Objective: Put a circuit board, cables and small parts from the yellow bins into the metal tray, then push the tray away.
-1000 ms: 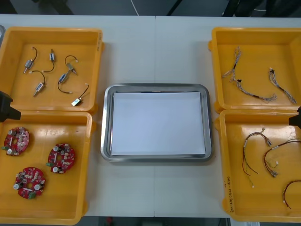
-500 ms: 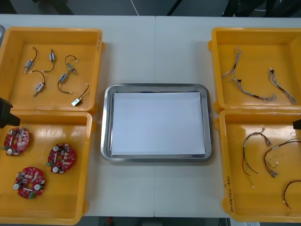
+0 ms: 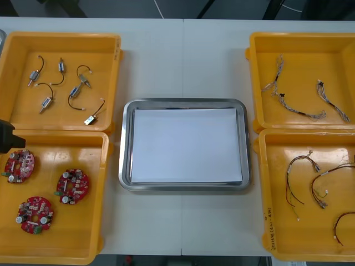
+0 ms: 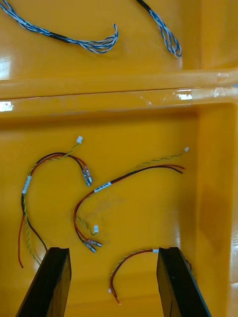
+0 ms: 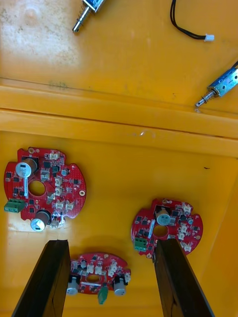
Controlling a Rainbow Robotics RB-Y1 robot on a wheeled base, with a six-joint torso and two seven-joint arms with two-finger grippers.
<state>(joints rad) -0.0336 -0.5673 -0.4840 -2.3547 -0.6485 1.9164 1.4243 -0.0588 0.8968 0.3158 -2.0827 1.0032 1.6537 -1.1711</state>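
Left of the metal tray (image 3: 186, 104), the left tool (image 5: 110, 285), fingers (image 5: 39, 277) apart, straddles a circuit board (image 5: 96, 273) and might pinch it off-centre; right of the tray, the right tool (image 4: 113, 285), likewise apart, risks snagging two red and yellow cables (image 4: 136, 253).

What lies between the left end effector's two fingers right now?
In the left wrist view, a round red circuit board lies on the yellow bin floor, seen through the gap between the left end effector's open fingers, not gripped.

We see metal tray (image 3: 126, 144) mid-frame open from above; desk (image 3: 183, 55) strips btwn it & yellow bins (image 3: 115, 66) at frame left/right free; bin walls bar sideways reach.
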